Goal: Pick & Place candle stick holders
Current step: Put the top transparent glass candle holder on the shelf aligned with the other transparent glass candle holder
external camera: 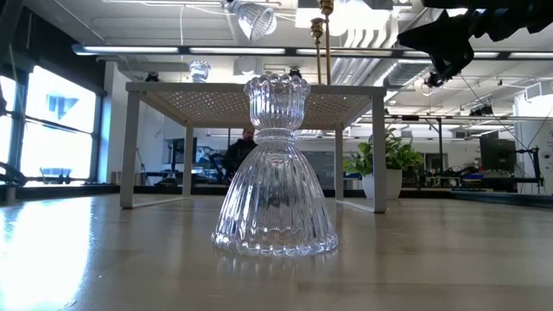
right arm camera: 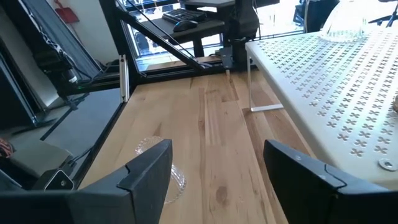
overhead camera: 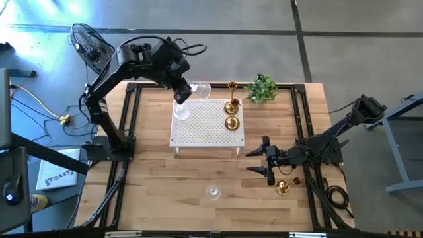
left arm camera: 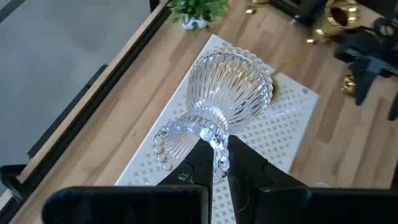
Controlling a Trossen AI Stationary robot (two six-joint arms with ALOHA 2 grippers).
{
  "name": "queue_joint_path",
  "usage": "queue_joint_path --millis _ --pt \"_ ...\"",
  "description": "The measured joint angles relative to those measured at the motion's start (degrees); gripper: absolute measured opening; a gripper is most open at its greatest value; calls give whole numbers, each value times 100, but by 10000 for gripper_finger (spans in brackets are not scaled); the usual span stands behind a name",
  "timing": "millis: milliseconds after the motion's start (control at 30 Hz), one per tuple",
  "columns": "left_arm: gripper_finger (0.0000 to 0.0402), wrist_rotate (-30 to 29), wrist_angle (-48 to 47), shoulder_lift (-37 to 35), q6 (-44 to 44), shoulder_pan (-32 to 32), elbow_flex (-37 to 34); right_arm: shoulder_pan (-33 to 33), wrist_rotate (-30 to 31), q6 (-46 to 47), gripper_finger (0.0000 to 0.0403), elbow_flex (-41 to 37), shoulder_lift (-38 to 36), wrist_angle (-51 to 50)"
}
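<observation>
Fingers of your left gripper [left arm camera: 217, 163] are clenched on the small cup end of a clear glass holder [left arm camera: 224, 102], carried tilted above the far left corner of the white platform [overhead camera: 206, 132]; its long axis points away from the fingers, wide ribbed bell leading, so you'll want to swing it upright before lowering; another glass holder [overhead camera: 180, 112] already stands on the platform just beneath, so keep apart from it; brass holders [overhead camera: 231, 114] sit along the platform's right edge. Your right gripper [overhead camera: 256, 161] hovers with fingers spread wide, holding nothing, over the table; it's the nearer arm to the glass holder on the table [overhead camera: 213, 192], which stands upright, to its left.
</observation>
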Motion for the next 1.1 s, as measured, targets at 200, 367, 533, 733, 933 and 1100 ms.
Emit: queue_joint_path --millis 200,367,533,733,933,1100 --pt "17 -76 -36 -82 -107 -518 0 0 0 -6 246 0 0 -2" --pt "17 -342 -345 -80 -534 -991 -2 0 0 -17 246 0 0 -44" --pt "17 -733 -303 -80 -834 -1485 -17 0 1 -17 246 0 0 -179" --pt "17 -862 -296 -78 -1098 -2033 -17 0 2 -44 246 0 0 -179" --pt "17 -985 -295 -78 -1313 -2528 -20 1 1 -157 246 0 0 -177" --pt "17 -1097 -285 -78 -1497 -2722 -41 0 2 -251 246 0 0 -173"
